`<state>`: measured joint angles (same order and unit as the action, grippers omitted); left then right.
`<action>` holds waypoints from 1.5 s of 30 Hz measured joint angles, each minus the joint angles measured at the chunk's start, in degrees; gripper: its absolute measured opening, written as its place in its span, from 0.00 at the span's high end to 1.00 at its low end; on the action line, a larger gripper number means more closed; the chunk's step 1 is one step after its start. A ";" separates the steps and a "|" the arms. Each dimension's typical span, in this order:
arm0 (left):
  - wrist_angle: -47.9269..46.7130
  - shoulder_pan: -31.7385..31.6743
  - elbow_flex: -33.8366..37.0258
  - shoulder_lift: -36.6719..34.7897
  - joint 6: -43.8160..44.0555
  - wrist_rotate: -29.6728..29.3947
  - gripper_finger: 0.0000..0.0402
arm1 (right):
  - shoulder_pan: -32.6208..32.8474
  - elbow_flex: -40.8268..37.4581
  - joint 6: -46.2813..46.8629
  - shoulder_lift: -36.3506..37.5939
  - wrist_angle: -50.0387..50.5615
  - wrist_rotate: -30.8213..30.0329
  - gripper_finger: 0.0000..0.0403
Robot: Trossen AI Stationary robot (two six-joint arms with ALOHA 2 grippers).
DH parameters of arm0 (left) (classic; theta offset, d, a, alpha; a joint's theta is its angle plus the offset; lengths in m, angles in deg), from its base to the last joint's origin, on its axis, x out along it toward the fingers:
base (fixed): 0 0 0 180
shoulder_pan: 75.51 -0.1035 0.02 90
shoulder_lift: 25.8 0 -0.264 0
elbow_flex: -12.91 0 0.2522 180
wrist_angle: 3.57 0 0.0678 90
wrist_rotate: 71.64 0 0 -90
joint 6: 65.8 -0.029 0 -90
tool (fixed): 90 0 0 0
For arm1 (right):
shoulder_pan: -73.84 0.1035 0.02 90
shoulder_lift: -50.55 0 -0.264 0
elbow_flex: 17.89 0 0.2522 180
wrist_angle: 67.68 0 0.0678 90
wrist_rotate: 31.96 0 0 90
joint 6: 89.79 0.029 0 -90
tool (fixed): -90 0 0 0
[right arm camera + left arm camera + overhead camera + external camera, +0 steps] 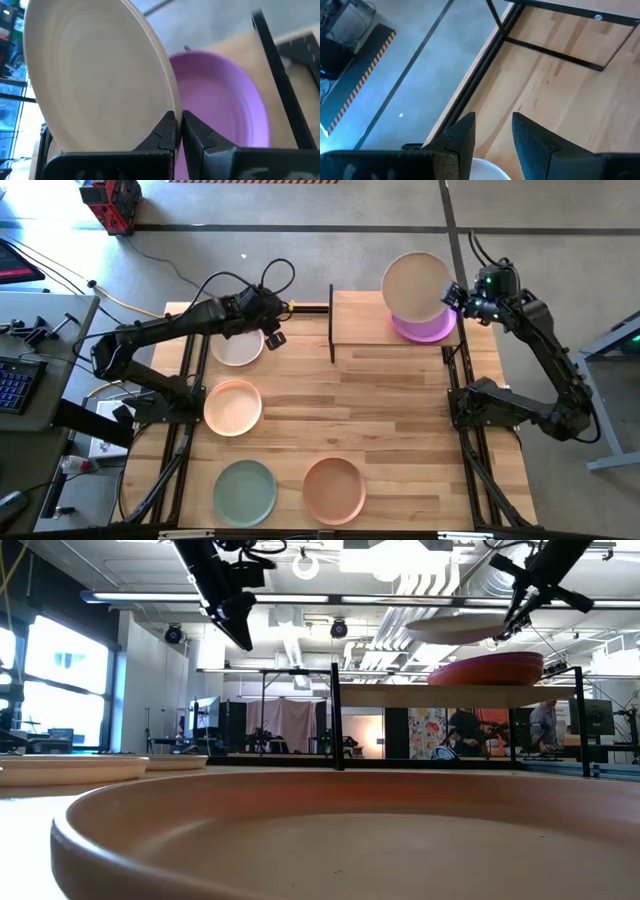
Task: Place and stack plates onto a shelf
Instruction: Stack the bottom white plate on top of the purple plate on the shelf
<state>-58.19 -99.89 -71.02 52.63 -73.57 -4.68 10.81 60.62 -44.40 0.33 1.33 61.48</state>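
Note:
My right gripper (457, 293) (178, 117) is shut on a cream plate (415, 285) (460, 628), which it holds in the air over the right half of the wooden shelf (365, 325). Under the cream plate, a purple plate (220, 95) (432, 330) rests on the shelf board; the low view shows a magenta one (490, 668) there. My left gripper (272, 330) (492, 132) is open and raised, high above the table near the far right rim of an off-white plate (237, 348) lying on the table. My right gripper pinches the cream plate's rim (169, 102) between its two fingers, one on the plate's upper face and one on its underside. It comes from the table's right side. The plate is lifted clear and tilted above the purple plate.
Lying flat on the tabletop are a peach plate (232, 406), a sage green plate (244, 490) and a salmon plate (333, 488), which fills the foreground of the low view. The shelf's black uprights (331, 320) stand at its ends. The shelf's left half is bare.

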 joint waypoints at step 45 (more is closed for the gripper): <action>-2.45 -0.73 0.00 0.00 0.11 0.40 0.71 | -0.84 0.02 8.10 -3.74 16.04 -6.41 1.00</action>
<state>-60.64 -100.62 -71.02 52.63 -73.46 -4.28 9.96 60.65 -36.31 -3.40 17.37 55.08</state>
